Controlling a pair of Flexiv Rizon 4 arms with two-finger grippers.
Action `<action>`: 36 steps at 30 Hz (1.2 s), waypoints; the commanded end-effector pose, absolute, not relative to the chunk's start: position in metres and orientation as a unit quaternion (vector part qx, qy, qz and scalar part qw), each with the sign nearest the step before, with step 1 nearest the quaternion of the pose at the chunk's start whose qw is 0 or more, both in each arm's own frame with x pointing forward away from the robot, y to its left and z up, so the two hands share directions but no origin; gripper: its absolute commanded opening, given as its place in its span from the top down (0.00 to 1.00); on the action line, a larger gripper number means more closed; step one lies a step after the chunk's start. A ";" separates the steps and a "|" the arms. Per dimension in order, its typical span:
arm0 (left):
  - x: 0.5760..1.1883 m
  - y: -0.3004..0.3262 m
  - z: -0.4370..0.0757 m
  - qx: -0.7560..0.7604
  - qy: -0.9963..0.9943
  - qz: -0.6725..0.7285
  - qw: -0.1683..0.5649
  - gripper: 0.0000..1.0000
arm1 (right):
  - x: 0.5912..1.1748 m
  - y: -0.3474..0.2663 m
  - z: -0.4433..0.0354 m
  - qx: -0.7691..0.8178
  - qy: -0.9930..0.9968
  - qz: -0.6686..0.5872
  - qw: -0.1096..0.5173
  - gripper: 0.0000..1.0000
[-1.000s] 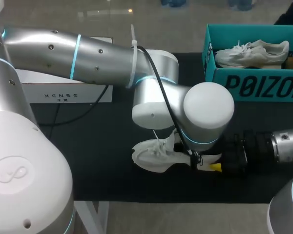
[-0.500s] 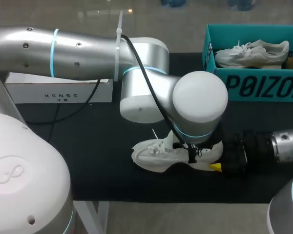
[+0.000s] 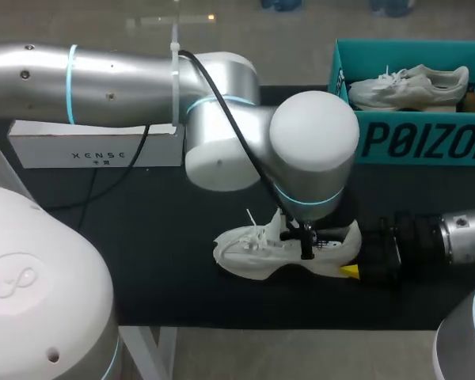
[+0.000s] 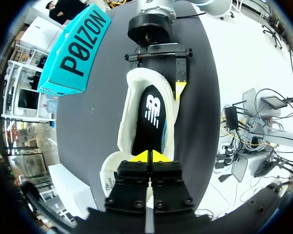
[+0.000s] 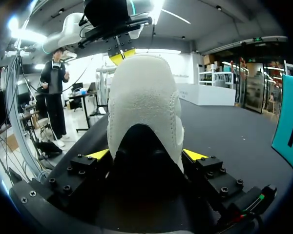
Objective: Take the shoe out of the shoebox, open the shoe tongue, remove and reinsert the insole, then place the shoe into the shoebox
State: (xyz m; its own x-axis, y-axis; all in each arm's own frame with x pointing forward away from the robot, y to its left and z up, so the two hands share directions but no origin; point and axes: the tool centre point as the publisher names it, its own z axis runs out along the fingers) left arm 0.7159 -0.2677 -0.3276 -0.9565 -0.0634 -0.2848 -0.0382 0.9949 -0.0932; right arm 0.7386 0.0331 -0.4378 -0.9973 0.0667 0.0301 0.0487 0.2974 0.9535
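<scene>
Currently the white sneaker (image 3: 245,255) is sitting sole-down on the black surface (image 3: 166,261), low in the centre of the head view, toe pointing toward the frame's left. The right arm (image 3: 459,229) is coming in from the right edge of that frame, and the right end effector (image 5: 146,156) is gripping the sneaker's heel, its 2 yellow-tipped fingers (image 5: 195,155) pressing on either side of it. The left arm (image 3: 127,75) is stretching across from the upper left and bending down over the sneaker. The left end effector (image 4: 149,157) is pointing down into the sneaker's opening with its 2 yellow tips closed against each other; I cannot tell whether anything is pinched between them. Those tips are sitting right at the forward end of the black insole (image 4: 149,114), which is lying inside the sneaker. The teal shoebox (image 3: 427,138) is standing in the upper right of the head view, well apart from the sneaker, and a matching sneaker (image 3: 408,85) is lying inside it. A white box (image 3: 95,146) is resting at the left of the frame, partly overlapped by the left arm, with a black cable (image 3: 144,141) crossing its right end and trailing onto the surface.
</scene>
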 end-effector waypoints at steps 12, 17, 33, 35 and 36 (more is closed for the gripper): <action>0.715 -0.288 -0.371 -0.002 0.996 -0.006 0.093 1.00 | 0.738 0.034 -0.442 0.037 0.806 0.590 0.008 1.00; 0.710 -0.283 -0.375 0.009 0.997 -0.005 0.082 1.00 | 0.738 0.034 -0.442 0.037 0.806 0.590 0.008 1.00; 0.717 -0.282 -0.378 0.016 0.997 0.005 0.078 0.75 | 0.738 0.034 -0.442 0.037 0.806 0.590 0.008 1.00; 0.717 -0.284 -0.379 0.017 0.997 0.004 0.078 0.75 | 0.738 0.034 -0.442 0.037 0.806 0.590 0.008 1.00; 0.717 -0.284 -0.379 0.018 0.997 0.004 0.078 0.75 | 0.738 0.034 -0.442 0.037 0.806 0.590 0.008 1.00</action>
